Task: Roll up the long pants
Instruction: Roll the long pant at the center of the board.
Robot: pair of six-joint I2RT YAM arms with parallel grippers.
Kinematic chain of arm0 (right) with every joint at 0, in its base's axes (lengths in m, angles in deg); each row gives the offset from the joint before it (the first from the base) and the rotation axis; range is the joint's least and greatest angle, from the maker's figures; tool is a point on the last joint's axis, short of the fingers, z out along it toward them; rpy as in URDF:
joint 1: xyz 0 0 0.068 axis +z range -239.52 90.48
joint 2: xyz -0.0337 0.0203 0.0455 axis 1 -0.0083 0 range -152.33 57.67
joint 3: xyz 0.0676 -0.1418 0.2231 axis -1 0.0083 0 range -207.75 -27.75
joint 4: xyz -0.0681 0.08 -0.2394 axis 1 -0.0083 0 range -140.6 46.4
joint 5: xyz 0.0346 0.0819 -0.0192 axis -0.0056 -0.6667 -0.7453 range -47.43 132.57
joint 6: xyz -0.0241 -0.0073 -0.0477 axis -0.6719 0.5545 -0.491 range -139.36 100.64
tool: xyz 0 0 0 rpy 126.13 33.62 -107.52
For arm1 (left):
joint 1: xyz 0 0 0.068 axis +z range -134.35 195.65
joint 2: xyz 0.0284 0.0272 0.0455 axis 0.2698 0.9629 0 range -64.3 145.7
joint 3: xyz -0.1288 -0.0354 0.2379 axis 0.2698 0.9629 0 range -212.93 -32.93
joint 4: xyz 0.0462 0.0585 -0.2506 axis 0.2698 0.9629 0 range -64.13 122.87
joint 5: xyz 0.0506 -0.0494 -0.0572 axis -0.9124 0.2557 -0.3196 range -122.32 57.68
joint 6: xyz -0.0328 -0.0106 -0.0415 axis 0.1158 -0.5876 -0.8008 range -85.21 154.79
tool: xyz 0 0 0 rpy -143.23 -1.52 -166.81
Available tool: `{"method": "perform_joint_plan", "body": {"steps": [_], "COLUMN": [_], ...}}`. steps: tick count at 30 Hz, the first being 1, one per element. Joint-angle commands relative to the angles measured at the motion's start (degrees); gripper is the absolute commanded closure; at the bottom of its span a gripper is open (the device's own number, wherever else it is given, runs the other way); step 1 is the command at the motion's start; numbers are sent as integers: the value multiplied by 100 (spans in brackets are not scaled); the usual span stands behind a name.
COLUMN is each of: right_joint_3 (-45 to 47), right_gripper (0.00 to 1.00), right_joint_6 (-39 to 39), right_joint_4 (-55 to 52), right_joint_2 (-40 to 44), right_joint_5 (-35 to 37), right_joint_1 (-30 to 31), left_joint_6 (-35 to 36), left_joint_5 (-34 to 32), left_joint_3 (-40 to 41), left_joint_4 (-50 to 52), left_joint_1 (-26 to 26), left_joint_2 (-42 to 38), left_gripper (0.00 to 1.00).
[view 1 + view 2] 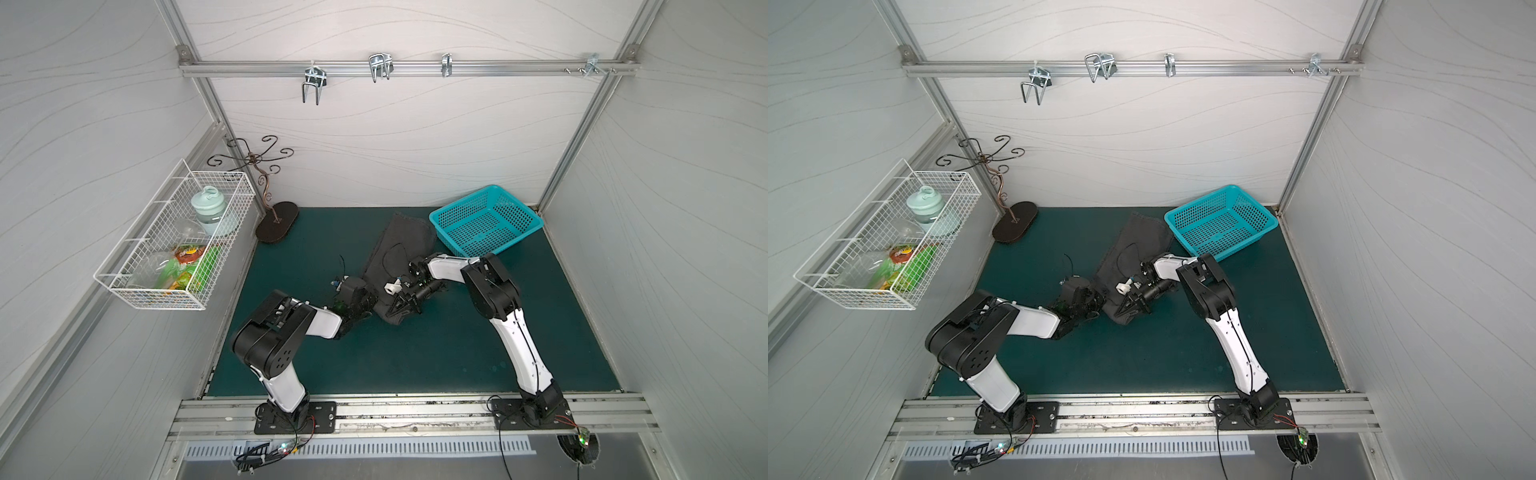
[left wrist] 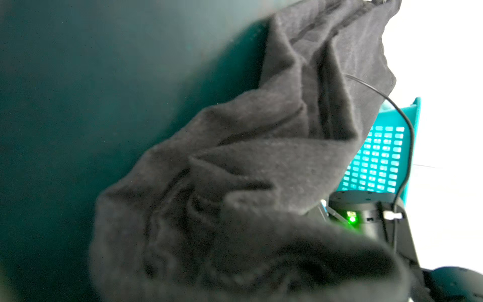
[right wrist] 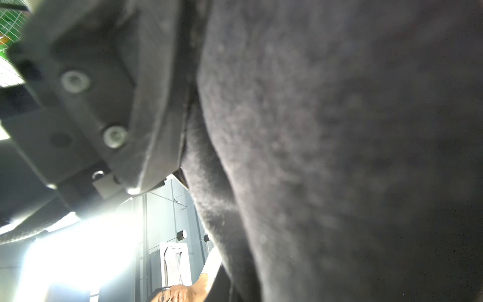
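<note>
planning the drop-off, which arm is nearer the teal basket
Right. The right arm sits just in front of the basket; the left arm is farther off, on the far side of the pants.

The long pants [image 1: 399, 245] lie bunched on the green mat [image 1: 415, 357] just beside the teal basket [image 1: 461, 202].

The dark green table mat [image 1: 415, 353] carries the long pants [image 1: 399, 245], a teal basket [image 1: 486, 224] and a wire stand [image 1: 277, 222].
</note>
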Motion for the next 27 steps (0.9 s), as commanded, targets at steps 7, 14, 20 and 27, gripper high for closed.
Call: {"method": "perform_joint_plan", "body": {"steps": [7, 14, 20, 27], "right_joint_3": [355, 333, 461, 1517], "right_gripper": [77, 52, 50, 49], "right_joint_6": [-84, -364, -541, -634], "right_joint_4": [-470, -497, -468, 482], "right_joint_2": [-253, 607, 1693, 3154], "right_joint_5": [1370, 2776, 4553, 7668], "right_joint_1": [-119, -107, 203, 1659], "left_joint_6": [678, 881, 718, 782], "left_joint_5": [-414, -766, -874, -807], "left_joint_3": [-325, -777, -876, -1388], "left_joint_4": [2388, 3984, 4622, 4984], "left_joint_1": [115, 111, 106, -6], "left_joint_2": [-347, -735, -815, -418], "left_gripper": [85, 86, 86, 86]}}
